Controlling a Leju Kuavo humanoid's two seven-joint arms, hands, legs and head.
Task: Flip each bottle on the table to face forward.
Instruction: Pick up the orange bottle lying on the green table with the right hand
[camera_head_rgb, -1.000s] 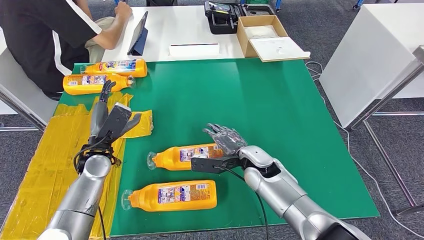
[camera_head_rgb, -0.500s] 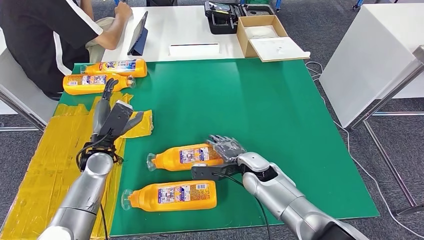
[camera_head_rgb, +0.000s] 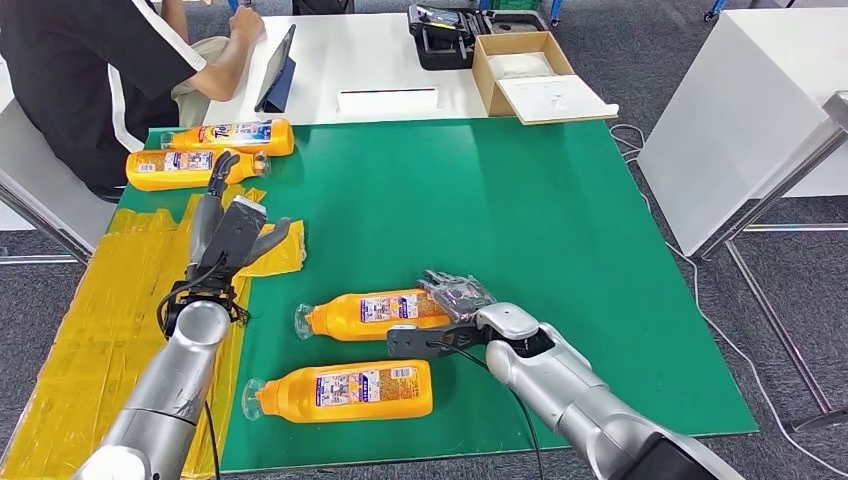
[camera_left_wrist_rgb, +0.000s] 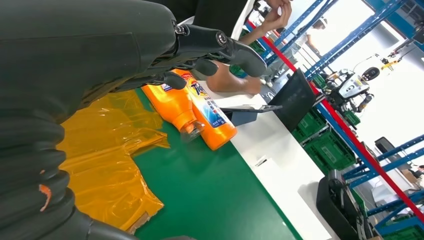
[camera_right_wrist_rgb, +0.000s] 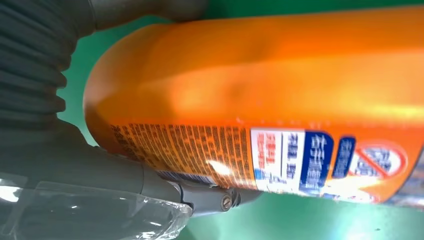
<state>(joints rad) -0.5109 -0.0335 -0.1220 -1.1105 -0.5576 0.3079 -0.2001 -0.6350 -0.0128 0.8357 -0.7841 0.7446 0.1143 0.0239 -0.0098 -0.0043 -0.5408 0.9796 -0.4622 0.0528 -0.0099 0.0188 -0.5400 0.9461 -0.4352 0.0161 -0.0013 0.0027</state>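
Four orange bottles lie on the green mat (camera_head_rgb: 520, 210). The two at its far left corner are one with a blue front label (camera_head_rgb: 232, 134) and one beside it (camera_head_rgb: 190, 165); both appear in the left wrist view (camera_left_wrist_rgb: 200, 107). My left hand (camera_head_rgb: 228, 225) hovers short of them, fingers (camera_left_wrist_rgb: 235, 47) stretched out and holding nothing. Two more bottles lie near me, a middle one (camera_head_rgb: 365, 313) and a front one (camera_head_rgb: 345, 390), caps to the left. My right hand (camera_head_rgb: 455, 300) grips the middle bottle's base end, with its thumb (camera_right_wrist_rgb: 150, 185) against the plain orange side of that bottle (camera_right_wrist_rgb: 260, 85).
Crumpled yellow plastic sheets (camera_head_rgb: 110, 300) cover the table left of the mat. A person (camera_head_rgb: 90, 70) sits at the far left by a tablet (camera_head_rgb: 276, 68). A cardboard box (camera_head_rgb: 535, 72) and a black case (camera_head_rgb: 445, 30) stand on the white table behind.
My right hand came down from above the middle bottle and closed around its base end. The left hand edged slightly forward toward the far bottles.
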